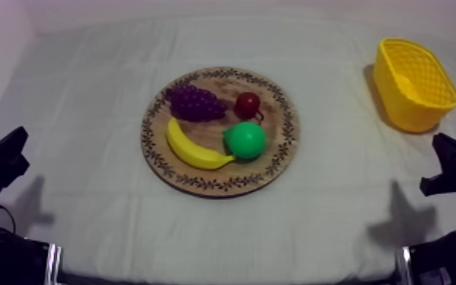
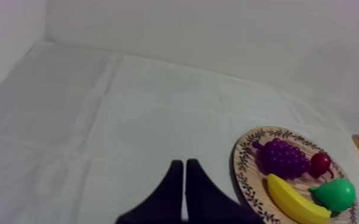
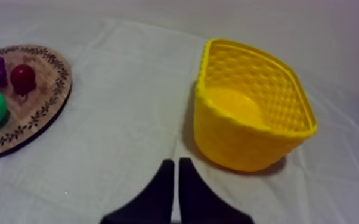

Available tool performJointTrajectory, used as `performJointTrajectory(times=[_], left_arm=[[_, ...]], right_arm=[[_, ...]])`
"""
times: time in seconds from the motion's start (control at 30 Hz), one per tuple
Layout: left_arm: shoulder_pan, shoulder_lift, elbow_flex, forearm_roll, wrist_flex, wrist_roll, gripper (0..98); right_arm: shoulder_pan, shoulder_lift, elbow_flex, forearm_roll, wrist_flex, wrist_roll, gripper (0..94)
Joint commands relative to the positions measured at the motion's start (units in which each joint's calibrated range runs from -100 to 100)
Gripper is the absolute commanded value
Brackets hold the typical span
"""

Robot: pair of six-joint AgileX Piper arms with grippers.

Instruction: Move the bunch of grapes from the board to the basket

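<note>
The board (image 1: 149,136) sits mid-desk (image 1: 79,114), with open cloth on every side of it. The grapes (image 1: 195,103) lie on the board's far left part, close to the patterned rim. The banana (image 1: 193,150) is just in front of them and the small red fruit (image 1: 247,104) is to their right, with a narrow strip of wood between. The pear (image 1: 245,140) rests at the banana's right end. The basket (image 1: 398,102) stands upright near the desk's far right edge, well apart from the board, and the cloth between them is open. The left gripper (image 2: 185,164) hangs low at the near left with its fingers pressed together into a narrow wedge, holding nothing; the board's rim is just off to its right. The right gripper (image 3: 175,162) is likewise closed on nothing, raised midway along the desk's right side, with the basket just ahead of it. Both arms keep to the desk's sides.
</note>
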Motion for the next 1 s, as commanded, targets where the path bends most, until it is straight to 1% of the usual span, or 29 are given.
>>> performJointTrajectory(times=[0.0,0.1,0.23,0.47,0.57,0.77,0.97], left_arm=[[-0.02,0.0,-0.02,0.01,0.01,0.02,0.1],[-0.02,0.0,-0.02,0.01,0.01,0.02,0.1],[-0.02,0.0,-0.02,0.01,0.01,0.02,0.1],[-0.02,0.0,-0.02,0.01,0.01,-0.01,0.1],[-0.02,0.0,-0.02,0.01,0.01,-0.02,0.1],[-0.02,0.0,-0.02,0.01,0.01,-0.02,0.1],[-0.02,0.0,-0.02,0.01,0.01,-0.03,0.1]], right_arm=[[-0.31,0.93,-0.44,0.58,-0.52,0.04,0.6],[-1.14,3.47,-1.88,1.28,-1.38,0.62,0.6],[-2.35,8.14,-5.14,1.34,-2.28,2.0,0.6],[-3.82,17.88,-15.74,0.58,-0.58,3.53,0.6],[-4.87,22.21,-20.69,0.77,0.21,3.64,0.6],[-7.58,31.61,-30.73,2.01,2.36,3.06,0.6],[-12.25,41.68,-40.64,5.62,6.49,0.45,0.6]])
